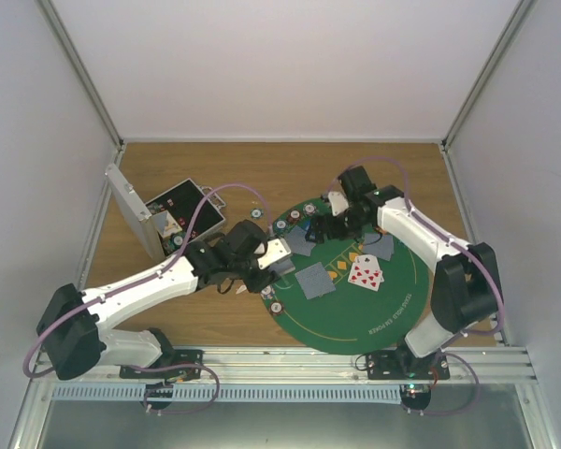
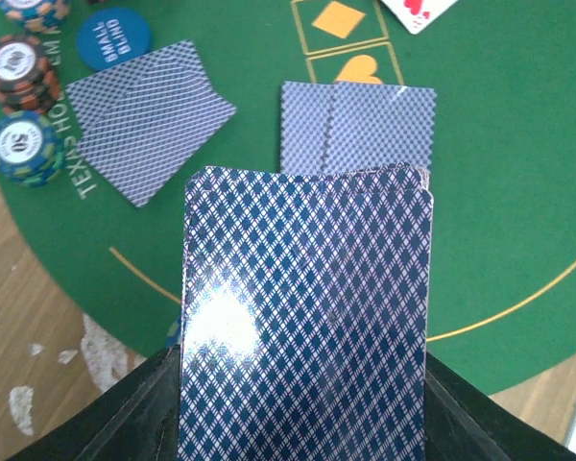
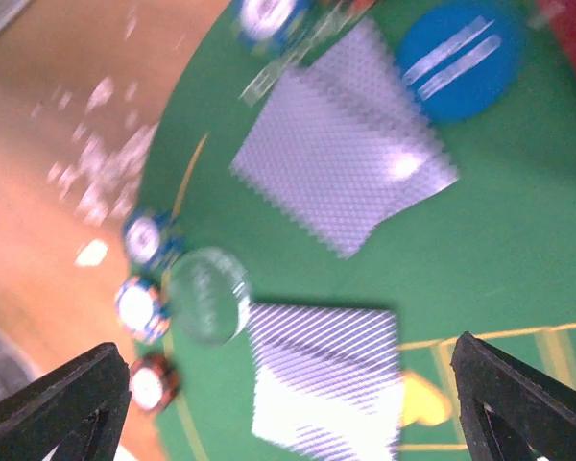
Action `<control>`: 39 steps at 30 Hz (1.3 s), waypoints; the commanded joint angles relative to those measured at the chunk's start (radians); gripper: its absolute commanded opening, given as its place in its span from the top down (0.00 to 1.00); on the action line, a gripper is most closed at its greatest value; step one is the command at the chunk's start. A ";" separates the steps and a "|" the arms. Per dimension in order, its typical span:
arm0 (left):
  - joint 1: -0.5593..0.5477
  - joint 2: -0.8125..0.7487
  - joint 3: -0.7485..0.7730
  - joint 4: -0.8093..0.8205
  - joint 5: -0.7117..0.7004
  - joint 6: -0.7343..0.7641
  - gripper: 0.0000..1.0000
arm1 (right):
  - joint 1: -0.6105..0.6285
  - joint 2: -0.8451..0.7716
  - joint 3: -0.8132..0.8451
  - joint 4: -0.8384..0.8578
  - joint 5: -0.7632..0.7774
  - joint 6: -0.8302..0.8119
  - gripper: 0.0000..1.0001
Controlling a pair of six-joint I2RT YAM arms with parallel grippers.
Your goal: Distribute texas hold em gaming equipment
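My left gripper (image 1: pixel 269 258) is shut on a deck of blue-backed playing cards (image 2: pixel 307 317), held over the near-left part of the mat. Beyond the deck, face-down pairs of cards (image 2: pixel 149 120) (image 2: pixel 357 125) lie on the felt, next to a blue small-blind token (image 2: pixel 113 38) and stacked poker chips (image 2: pixel 19 72). My right gripper (image 3: pixel 288 408) hangs open above the far-left of the mat with nothing between its jaws. Under it are face-down cards (image 3: pixel 326 370), a clear round token (image 3: pixel 208 293), a blue token (image 3: pixel 461 58) and chips (image 3: pixel 139 307). The right wrist view is blurred.
The round green felt mat (image 1: pixel 374 313) covers the table's middle right. Face-up red-pip cards (image 1: pixel 365 273) lie near its centre, with another face-down pair (image 1: pixel 381 245) to the right. An open silver case (image 1: pixel 154 215) stands at the far left. Several chips sit at the mat's left rim.
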 commanded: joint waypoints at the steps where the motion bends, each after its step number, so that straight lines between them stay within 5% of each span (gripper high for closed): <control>1: -0.044 -0.001 0.019 0.058 0.020 0.029 0.43 | 0.057 -0.047 -0.114 -0.032 -0.252 0.026 0.08; 10: -0.105 0.008 0.004 0.052 -0.016 0.041 0.43 | 0.131 -0.078 -0.212 0.094 -0.405 0.129 0.08; 17: -0.115 0.007 0.001 0.046 -0.023 0.037 0.43 | 0.136 -0.087 -0.200 0.054 -0.233 0.187 0.08; 24: -0.117 0.006 -0.014 0.054 -0.038 0.033 0.43 | 0.109 -0.175 -0.208 0.115 -0.221 0.256 0.06; 30: -0.117 0.005 -0.018 0.060 -0.038 0.029 0.43 | 0.123 -0.199 -0.261 0.138 -0.373 0.203 0.07; 39: -0.117 -0.003 -0.020 0.061 -0.040 0.032 0.43 | 0.180 -0.115 -0.271 0.104 -0.392 0.165 0.08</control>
